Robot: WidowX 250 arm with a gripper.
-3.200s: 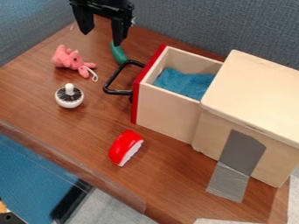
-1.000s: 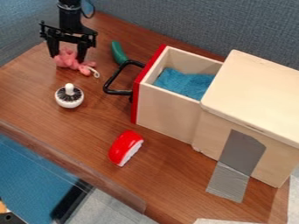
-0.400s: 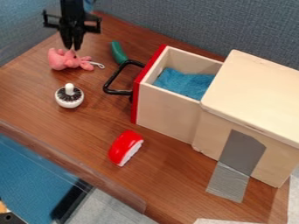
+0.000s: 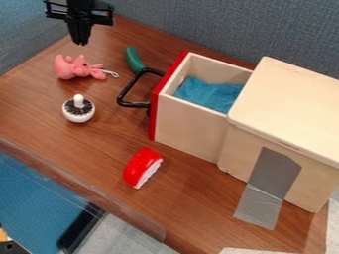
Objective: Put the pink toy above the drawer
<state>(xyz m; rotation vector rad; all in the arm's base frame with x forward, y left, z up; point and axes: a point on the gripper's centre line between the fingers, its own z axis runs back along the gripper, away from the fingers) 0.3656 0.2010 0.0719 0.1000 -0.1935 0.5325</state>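
Near the top left, the black gripper (image 4: 81, 42) hangs above and behind the pink toy, shut with nothing between its fingers. The pink toy (image 4: 78, 68) lies on its side on the wooden table, a white loop at its right end, and a gap separates it from the fingertips. At the right stands the wooden drawer unit with a flat, bare top (image 4: 291, 104). Its drawer (image 4: 192, 121), with a red front and black handle, is pulled out toward the left and holds a blue cloth (image 4: 208, 94).
A green curved toy (image 4: 134, 59) lies behind the handle (image 4: 130, 104). In front of the pink toy is a white spinning top with a dark pattern (image 4: 79, 108). A red and white toy (image 4: 141, 167) rests on the table (image 4: 86, 154) near the front. Grey tape (image 4: 266, 186) runs down the unit's side.
The gripper came down around the pink toy with its fingers apart, then closed and rose without it. The toy has turned slightly and stays on the table.
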